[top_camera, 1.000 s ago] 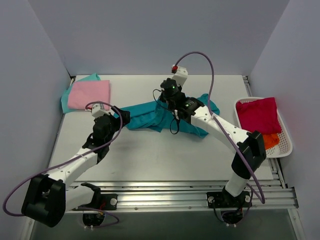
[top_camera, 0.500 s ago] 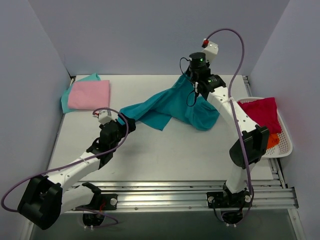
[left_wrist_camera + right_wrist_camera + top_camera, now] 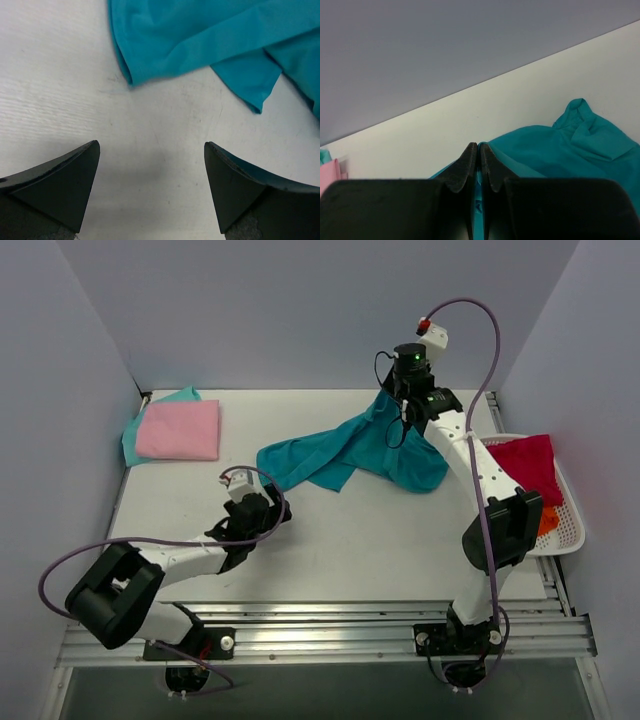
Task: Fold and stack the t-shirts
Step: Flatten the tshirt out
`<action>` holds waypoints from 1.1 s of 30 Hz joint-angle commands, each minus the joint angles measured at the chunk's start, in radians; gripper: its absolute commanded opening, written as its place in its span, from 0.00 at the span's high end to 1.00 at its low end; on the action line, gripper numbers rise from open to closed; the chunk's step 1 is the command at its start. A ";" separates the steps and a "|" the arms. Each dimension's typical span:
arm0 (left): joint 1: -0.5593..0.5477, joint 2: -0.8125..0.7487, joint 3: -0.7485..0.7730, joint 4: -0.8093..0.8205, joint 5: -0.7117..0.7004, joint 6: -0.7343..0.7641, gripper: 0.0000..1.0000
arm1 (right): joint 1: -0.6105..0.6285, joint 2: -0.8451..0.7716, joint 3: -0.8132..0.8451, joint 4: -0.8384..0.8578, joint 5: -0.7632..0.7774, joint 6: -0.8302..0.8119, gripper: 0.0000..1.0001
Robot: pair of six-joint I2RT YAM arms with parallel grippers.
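The large teal t-shirt (image 3: 350, 450) lies rumpled across the middle of the table, its far edge lifted. My right gripper (image 3: 392, 400) is shut on that raised edge, cloth pinched between its fingertips (image 3: 480, 150). My left gripper (image 3: 280, 508) is open and empty, low over the bare table just short of the shirt's near left corner (image 3: 130, 75). The pink t-shirt (image 3: 180, 429) lies folded on a light mint-teal one (image 3: 132, 440) at the far left. The crimson t-shirt (image 3: 518, 470) and an orange one (image 3: 543, 520) lie in the basket.
A white basket (image 3: 570, 530) stands at the right edge of the table. Grey walls close in the back and both sides. A metal rail (image 3: 330, 625) runs along the near edge by the arm bases.
My left gripper has let go of the teal shirt's left end and drawn back toward the near side. My right gripper has carried the shirt's edge to the far right and higher.
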 commanded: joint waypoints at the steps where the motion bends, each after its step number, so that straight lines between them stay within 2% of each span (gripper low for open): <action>1: -0.098 0.083 0.028 0.065 -0.063 -0.042 0.06 | -0.004 -0.011 -0.004 0.043 -0.024 -0.006 1.00; 7: -0.114 0.143 0.076 0.062 -0.154 -0.074 0.06 | -0.006 -0.026 -0.021 0.049 -0.030 -0.006 1.00; 14: -0.074 0.189 0.111 0.068 -0.262 -0.094 0.06 | -0.004 -0.041 -0.033 0.058 -0.040 -0.003 1.00; 19: -0.031 0.304 0.185 0.079 -0.210 -0.087 0.06 | -0.006 -0.040 -0.036 0.058 -0.039 -0.004 1.00; 28: -0.003 0.418 0.249 0.125 -0.167 -0.082 0.05 | -0.013 -0.046 -0.042 0.064 -0.045 -0.004 1.00; 33: 0.005 0.455 0.274 0.139 -0.152 -0.082 0.00 | -0.015 -0.043 -0.042 0.064 -0.048 -0.004 1.00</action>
